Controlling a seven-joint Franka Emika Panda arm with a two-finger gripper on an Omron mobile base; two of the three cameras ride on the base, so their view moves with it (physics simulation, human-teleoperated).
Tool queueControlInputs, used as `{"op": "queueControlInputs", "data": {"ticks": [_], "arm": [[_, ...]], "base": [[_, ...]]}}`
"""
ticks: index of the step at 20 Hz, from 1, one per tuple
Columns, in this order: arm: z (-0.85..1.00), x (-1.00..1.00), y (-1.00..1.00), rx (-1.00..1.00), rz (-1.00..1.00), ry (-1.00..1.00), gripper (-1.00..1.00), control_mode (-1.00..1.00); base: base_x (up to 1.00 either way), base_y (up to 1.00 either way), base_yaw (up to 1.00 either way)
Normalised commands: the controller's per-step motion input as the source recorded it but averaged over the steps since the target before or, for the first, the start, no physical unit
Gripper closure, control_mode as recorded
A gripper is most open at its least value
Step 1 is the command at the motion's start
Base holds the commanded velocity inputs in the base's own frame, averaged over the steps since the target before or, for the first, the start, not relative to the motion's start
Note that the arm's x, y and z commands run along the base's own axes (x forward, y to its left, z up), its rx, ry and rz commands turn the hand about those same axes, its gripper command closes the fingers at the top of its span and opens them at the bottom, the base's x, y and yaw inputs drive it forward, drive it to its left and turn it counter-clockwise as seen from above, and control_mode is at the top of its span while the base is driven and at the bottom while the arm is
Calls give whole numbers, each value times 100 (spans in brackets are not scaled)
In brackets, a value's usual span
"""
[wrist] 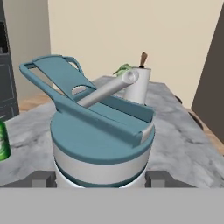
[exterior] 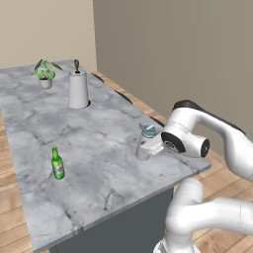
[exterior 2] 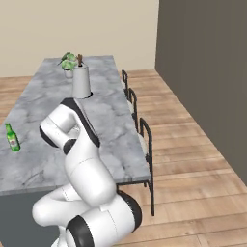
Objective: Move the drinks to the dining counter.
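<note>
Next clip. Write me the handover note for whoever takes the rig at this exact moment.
Gripper: its fingers flank the upper body of the blue-lidded cup; it is clamped.
Cup: at the dining counter near its right edge.
Bottle: upright on the same counter, toward its left edge.
Done: both drinks are at the counter.
Left: lower the cup onto the marble, release, back away.

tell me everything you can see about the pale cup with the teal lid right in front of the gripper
The pale, glass-like cup with a teal lid is held, slightly tilted, just above the grey-veined marble dining counter, near its edge closest to the robot. The lid is a flat teal disc with a hinged teal flap and handle loop raised at an angle, and a pale straw-like tube slanting out of it. The gripper has a dark fingertip on either side of the cup's body, holding it. The green glass bottle stands apart from it.
</note>
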Motion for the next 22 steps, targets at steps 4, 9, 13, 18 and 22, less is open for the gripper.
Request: {"op": "queueControlInputs", "data": {"ticks": [4, 9, 13, 18, 22], "arm": [[-23, 32, 5, 0, 0, 3, 100, -100], [-8, 32, 0, 0, 0, 4, 100, -100], [-25, 18, 9, 0, 0, 0, 100, -100], [-19, 17, 2, 0, 0, 3, 100, -100], [-24, 16, 5, 0, 0, 1, 100, -100]], "base": [[0, 0, 0], [0, 0, 0], [0, 0, 0], [0, 0, 0], [0, 0, 0]]}}
